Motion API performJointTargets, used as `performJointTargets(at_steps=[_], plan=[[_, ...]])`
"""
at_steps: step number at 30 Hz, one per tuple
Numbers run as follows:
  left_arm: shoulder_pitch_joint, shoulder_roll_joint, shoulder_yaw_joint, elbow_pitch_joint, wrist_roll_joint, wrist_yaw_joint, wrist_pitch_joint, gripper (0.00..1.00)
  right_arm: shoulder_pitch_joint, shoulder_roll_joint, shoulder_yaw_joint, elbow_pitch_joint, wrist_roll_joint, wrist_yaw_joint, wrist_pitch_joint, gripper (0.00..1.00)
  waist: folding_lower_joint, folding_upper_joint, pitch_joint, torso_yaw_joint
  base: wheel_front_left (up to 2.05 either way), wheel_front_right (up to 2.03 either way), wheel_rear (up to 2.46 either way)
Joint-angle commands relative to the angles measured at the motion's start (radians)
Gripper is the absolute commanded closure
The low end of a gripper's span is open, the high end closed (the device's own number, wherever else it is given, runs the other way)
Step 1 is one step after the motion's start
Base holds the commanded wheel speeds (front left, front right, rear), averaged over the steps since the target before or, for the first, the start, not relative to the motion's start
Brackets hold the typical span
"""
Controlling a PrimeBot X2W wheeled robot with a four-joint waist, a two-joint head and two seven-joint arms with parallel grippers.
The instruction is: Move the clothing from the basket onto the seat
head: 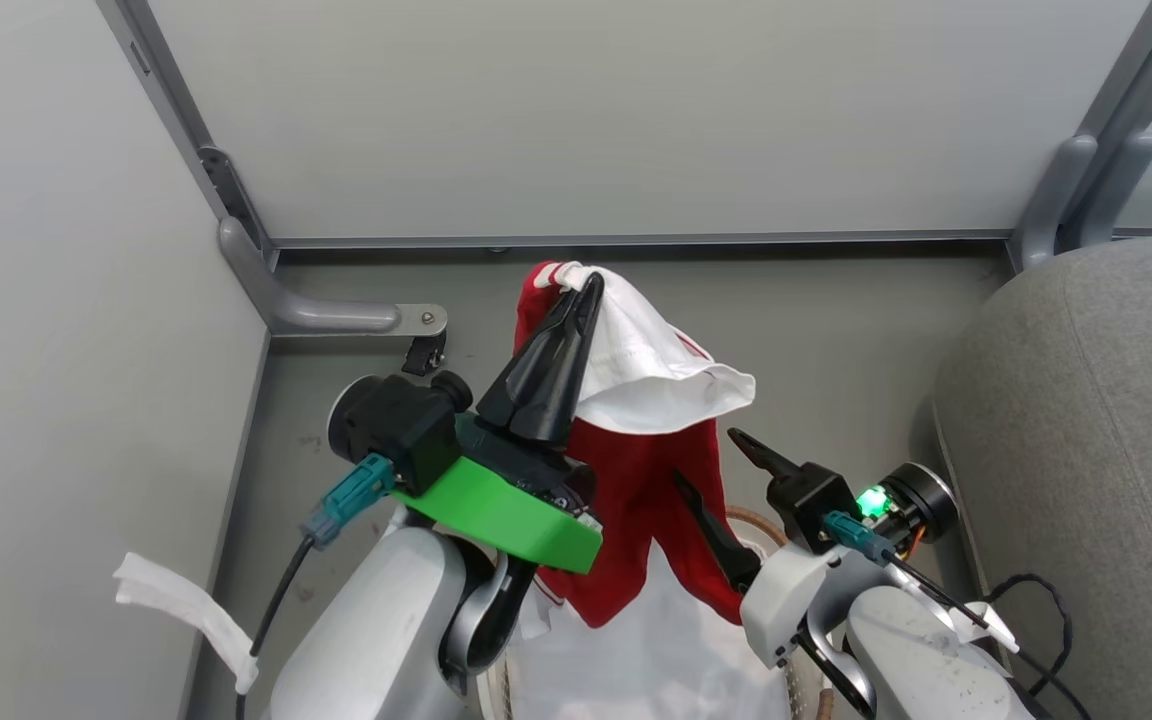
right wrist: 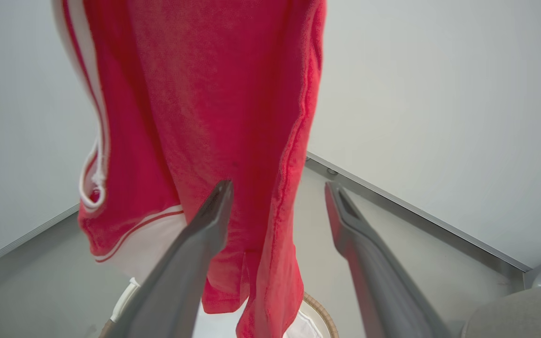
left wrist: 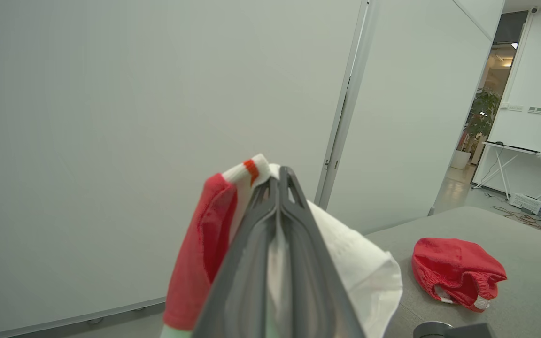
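Above the basket point(head: 751, 518), the left gripper point(head: 591, 284) (pinched tight) holds red clothing point(head: 636, 490).

Office — partition panels point(left wrist: 111, 117), trestle desk point(left wrist: 519, 149).

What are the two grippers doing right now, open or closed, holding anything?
Left gripper: closed, holding the red garment up by its white-trimmed edge.
Right gripper: open, holding nothing.
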Motion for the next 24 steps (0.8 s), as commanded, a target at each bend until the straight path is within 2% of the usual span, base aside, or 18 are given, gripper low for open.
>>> performJointTargets(at_steps=[1,8,9,11,17,24], plan=[[-0.020,-0.001,-0.007,-0.004,-0.008,-0.003,-0.004,1.00,-0.015,-0.002,0.003,0.015,0.013,-0.001,0.000,0.00,0.0001,0.0000,0.006,0.015,0.00,0.00,0.00],[-0.041,-0.001,-0.066,-0.010,-0.028,-0.003,-0.004,1.00,-0.051,-0.002,0.023,0.084,0.036,-0.001,0.000,0.00,0.0001,0.0000,0.018,0.055,0.00,0.00,0.00],[-0.043,-0.001,-0.072,-0.010,-0.031,-0.003,-0.004,1.00,-0.054,-0.002,0.024,0.099,0.037,-0.001,0.000,0.24,0.0001,0.0000,0.019,0.060,0.00,0.00,0.00],[-0.048,-0.002,-0.086,-0.010,-0.037,-0.003,-0.004,1.00,-0.063,-0.003,0.036,0.129,0.058,-0.001,0.000,1.00,0.0001,0.0000,0.018,0.072,0.00,0.00,0.00],[-0.053,-0.002,-0.086,-0.005,-0.037,-0.003,-0.004,1.00,-0.070,-0.002,0.062,0.146,0.110,-0.001,0.000,1.00,0.0001,0.0000,0.018,0.082,0.00,0.00,0.00],[-0.039,-0.003,-0.071,-0.002,-0.030,-0.003,-0.004,1.00,-0.060,-0.003,0.066,0.137,0.121,-0.001,0.000,1.00,0.0001,0.0000,0.017,0.072,0.00,0.00,0.00]])
